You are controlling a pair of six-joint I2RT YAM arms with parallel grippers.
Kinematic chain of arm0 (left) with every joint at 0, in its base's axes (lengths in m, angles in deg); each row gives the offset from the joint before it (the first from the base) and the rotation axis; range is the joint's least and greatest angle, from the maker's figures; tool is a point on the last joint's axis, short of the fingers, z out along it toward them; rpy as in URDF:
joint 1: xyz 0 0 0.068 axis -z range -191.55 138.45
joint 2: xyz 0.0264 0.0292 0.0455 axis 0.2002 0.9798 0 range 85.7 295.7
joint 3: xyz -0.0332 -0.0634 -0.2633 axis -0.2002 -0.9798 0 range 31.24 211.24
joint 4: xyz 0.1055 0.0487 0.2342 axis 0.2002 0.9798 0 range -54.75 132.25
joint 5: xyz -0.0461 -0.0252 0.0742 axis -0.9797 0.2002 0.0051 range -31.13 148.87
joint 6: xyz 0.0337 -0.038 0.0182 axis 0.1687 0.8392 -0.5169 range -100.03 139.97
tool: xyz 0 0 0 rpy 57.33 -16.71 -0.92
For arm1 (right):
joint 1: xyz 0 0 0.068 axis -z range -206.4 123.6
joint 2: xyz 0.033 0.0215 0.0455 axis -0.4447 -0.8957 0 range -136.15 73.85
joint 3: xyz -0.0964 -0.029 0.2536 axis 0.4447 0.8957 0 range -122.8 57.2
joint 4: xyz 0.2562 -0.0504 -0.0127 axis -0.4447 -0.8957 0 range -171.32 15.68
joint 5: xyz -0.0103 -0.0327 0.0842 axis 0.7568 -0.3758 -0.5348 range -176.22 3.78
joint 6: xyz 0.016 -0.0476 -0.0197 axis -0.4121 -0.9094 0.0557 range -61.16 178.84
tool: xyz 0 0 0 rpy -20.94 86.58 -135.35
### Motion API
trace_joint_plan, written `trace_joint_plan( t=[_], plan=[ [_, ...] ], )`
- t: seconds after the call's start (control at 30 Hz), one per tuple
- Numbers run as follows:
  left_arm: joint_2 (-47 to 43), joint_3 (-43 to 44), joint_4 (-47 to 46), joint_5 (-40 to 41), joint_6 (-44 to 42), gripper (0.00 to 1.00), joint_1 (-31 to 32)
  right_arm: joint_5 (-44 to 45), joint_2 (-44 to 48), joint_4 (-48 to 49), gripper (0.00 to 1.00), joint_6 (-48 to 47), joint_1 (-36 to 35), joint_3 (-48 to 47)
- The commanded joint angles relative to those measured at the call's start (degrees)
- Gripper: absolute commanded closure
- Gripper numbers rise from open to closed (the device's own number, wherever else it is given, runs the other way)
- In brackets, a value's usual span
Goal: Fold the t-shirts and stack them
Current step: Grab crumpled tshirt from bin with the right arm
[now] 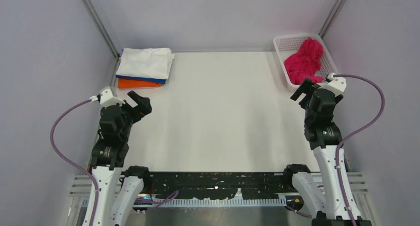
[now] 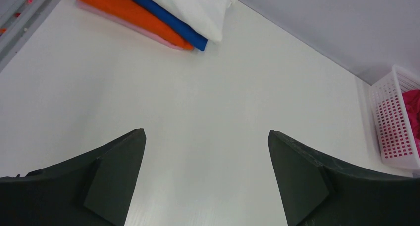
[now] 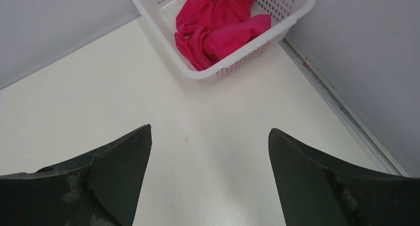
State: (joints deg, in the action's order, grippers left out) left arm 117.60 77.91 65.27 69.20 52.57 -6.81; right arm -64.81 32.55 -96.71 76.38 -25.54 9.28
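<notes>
Top external view shows three folded shirts stacked at the far left corner of the desk [image 1: 223, 117]. The white shirt [image 1: 146, 62] lies on top as a neat, smooth rectangle. Only a thin edge of the blue shirt [image 1: 144, 79] shows below it, and the orange shirt [image 1: 136, 84] sticks out a little further at the near side. The left wrist view shows the same stack from the side, with a pale pink edge [image 2: 126, 27] just under the orange layer; whether that is another cloth cannot be told.

The magenta shirt [image 1: 304, 61] is not folded. It sits crumpled in a heap inside the basket [image 1: 283, 39] at the far right corner. Its bunched folds lie below the rim, and part of it hangs toward the near end. The right wrist view shows it filling most of the basket, with bare mesh wall at both ends.

The left fingers [image 1: 143, 106] hang over the left side of the desk, near the stack but apart from it. In the left wrist view they are spread wide, with only bare desk between them. They hold nothing and touch nothing.

The right fingers [image 1: 300, 92] hover just before the near end of the basket. They are equally wide apart in the right wrist view and are empty. They are clear of both the basket and the shirt inside it.
</notes>
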Motion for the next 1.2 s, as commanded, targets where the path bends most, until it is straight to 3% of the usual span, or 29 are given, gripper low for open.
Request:
trace_joint_plan(
  t=[0.0,0.13,0.2,0.4,0.6,0.73,1.0,1.07,1.13,1.17],
  plan=[
    [0.71,0.12,1.08,0.09,0.43,0.01,-0.31,1.1,-4.38,1.75,0.05,-0.55,-0.07,-1.69],
    [2.44,-0.64,0.88,1.72,0.29,0.01,-0.32,4.26,-15.77,4.64,0.05,1.21,0.8,-7.88],
    [2.59,-1.1,0.78,1.91,0.27,0.01,-0.29,2.64,-28.36,3.31,0.05,3.3,2.86,-14.59],
    [1.3,-4.62,-2.43,1.65,-1.32,0.01,-0.33,1.54,-55.36,-2.09,0.05,6.68,7.53,-41.92],
    [0.29,-6.96,-5.8,0.88,-1.93,0.01,-0.32,2.18,-77.59,-5.72,0.04,5.28,9.28,-62.71],
    [-0.62,-8.13,-7.3,1.44,-1.87,0.01,-0.34,1.64,-88.02,-9.1,0.04,3.48,10.18,-72.02],
    [-3.49,-9.94,-8.49,6.97,-0.17,0.01,-0.34,-1.51,-96.86,-13.9,0.0,5.28,10.64,-74.67],
    [-3.89,-9.98,-7.92,8.66,0.44,0.01,-0.34,-2.96,-98.27,-16.05,0.05,6.37,10.69,-75.5],
    [-4.31,-9.97,-7.51,9.36,0.83,0.01,-0.33,-5.17,-98.73,-16.45,0.24,7.05,10.8,-75.42],
    [-4.57,-9.95,-7.44,9.39,0.82,0.01,-0.29,-6.8,-98.45,-15.79,0.5,7.06,10.86,-75.41]
  ],
)
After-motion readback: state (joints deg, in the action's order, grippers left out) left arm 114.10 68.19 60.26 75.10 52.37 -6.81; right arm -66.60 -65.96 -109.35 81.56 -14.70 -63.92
